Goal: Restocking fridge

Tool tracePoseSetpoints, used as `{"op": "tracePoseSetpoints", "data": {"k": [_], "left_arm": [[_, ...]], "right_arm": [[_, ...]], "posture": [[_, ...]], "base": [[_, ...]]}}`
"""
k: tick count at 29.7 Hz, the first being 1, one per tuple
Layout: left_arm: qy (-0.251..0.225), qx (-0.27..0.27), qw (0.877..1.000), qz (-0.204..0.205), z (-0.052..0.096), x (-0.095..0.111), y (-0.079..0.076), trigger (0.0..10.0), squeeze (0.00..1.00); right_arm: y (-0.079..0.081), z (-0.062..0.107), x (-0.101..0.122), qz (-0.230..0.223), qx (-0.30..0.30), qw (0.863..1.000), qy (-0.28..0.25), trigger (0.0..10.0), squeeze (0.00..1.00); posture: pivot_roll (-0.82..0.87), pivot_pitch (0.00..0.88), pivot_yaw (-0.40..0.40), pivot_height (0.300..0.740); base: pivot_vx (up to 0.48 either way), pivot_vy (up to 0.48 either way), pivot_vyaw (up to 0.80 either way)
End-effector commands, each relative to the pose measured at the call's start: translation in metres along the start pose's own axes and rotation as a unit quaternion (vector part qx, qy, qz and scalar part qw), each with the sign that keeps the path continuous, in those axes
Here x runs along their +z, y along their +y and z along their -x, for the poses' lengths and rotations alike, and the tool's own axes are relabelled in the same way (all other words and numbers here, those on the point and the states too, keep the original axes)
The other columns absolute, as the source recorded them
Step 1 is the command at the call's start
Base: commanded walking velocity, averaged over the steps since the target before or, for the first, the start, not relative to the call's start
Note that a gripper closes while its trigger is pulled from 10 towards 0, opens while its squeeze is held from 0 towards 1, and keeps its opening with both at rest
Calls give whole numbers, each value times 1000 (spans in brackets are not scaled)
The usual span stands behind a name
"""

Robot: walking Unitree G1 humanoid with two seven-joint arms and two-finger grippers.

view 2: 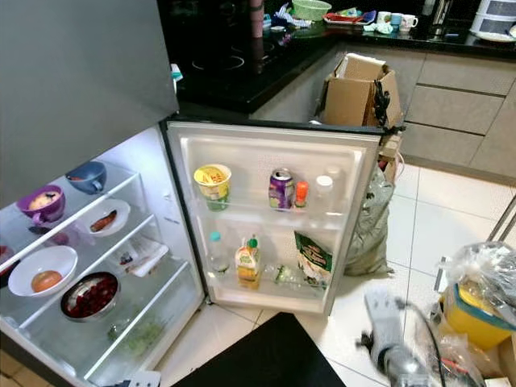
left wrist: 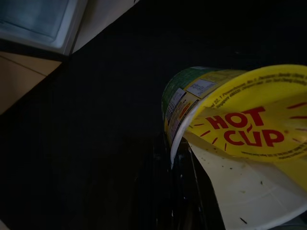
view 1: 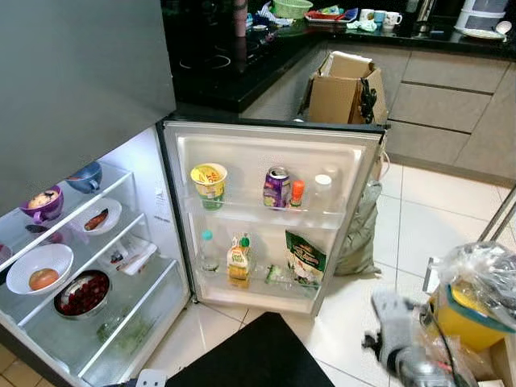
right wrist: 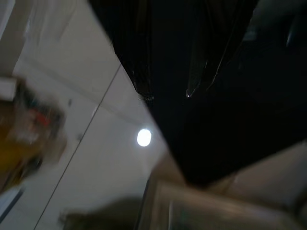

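Fridge (view 1: 169,210) open, door (view 1: 274,153) swung wide across mid-frame so both the shelves at left and the door racks are reachable from where the robot stands.

Door upper rack: yellow noodle cup (view 1: 209,185), purple can (view 1: 276,187), small red-capped bottle (view 1: 297,193), clear bottle (view 1: 321,192), all upright behind the rail, likely so they don't tip when the door swings. Lower rack: water bottle (view 1: 208,251), juice carton (view 1: 238,260), green packet (view 1: 305,258).

Shelves, left of frame: purple bowl (view 1: 43,203) and blue bowl (view 1: 85,176) on top, white dish (view 1: 100,216) below, then white bowl with fruit (view 1: 39,268) and metal bowl of red berries (view 1: 82,293). Open dishes lie flat on the shelves, tall items in the door.

Left wrist view, dark: a second "HOT CUP" noodle cup (left wrist: 240,139) sits tilted right at the left gripper's (left wrist: 175,182) jaws over a black mat (left wrist: 86,120). It looks held, carried as the next item to stock, but whether the jaws are closed on it I cannot tell.

Right gripper (view 1: 391,330) low at lower right of frame, blurred, beside a plastic bag with a yellow container (view 1: 468,310), probably the supply to restock from. Jaw opening cannot be judged; nothing visibly in them.

Cardboard box (view 1: 347,89) behind the door; dark desk (view 1: 242,56) at upper frame with dishes.
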State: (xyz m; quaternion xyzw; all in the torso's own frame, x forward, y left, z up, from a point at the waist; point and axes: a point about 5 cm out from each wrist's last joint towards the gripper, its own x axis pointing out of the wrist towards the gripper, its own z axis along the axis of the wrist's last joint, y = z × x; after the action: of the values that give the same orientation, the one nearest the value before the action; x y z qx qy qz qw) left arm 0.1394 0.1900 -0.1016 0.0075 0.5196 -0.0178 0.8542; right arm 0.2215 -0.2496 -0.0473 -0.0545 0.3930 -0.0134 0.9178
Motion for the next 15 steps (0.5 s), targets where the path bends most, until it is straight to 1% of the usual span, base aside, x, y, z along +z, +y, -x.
{"op": "tracePoseSetpoints", "data": {"k": [1, 2, 5, 6, 8, 11, 12, 15], "left_arm": [[5, -4, 1000, -2, 1, -2, 2, 10000, 0], [5, -4, 1000, -2, 1, -2, 2, 10000, 0], [5, -5, 1000, -1, 1, -2, 2, 10000, 0], [5, -5, 1000, -1, 1, -2, 2, 10000, 0], [6, -6, 1000, 0, 1, -2, 2, 10000, 0], [6, -6, 1000, 0, 1, -2, 2, 10000, 0], [5, -5, 1000, 1, 0, -2, 2, 10000, 0], [5, -2, 1000, -1, 0, -1, 2, 10000, 0]], "right_arm": [[13, 6, -35, -5, 19, 998, 56, 10000, 0], [13, 6, -35, -5, 19, 998, 56, 10000, 0], [26, 11, -53, 6, 54, 995, 80, 10000, 0], [26, 11, -53, 6, 54, 995, 80, 10000, 0], [33, 13, -60, 18, 78, 993, 90, 10000, 0], [36, 15, -66, 25, 90, 991, 98, 10000, 0], [39, 17, -72, 38, 98, 988, 109, 10000, 0], [41, 21, -81, 44, 102, 986, 125, 10000, 0]], "posture": [[-37, 0, 11, 740], [-37, 0, 11, 740], [-40, 0, 13, 740], [-40, 0, 13, 740], [-44, 0, 15, 740], [-43, 0, 14, 740], [-44, 0, 14, 740], [-44, 0, 14, 740]], "base": [[0, 0, 0], [0, 0, 0], [0, 0, 0], [0, 0, 0], [0, 0, 0], [0, 0, 0], [0, 0, 775], [0, 0, 775]]}}
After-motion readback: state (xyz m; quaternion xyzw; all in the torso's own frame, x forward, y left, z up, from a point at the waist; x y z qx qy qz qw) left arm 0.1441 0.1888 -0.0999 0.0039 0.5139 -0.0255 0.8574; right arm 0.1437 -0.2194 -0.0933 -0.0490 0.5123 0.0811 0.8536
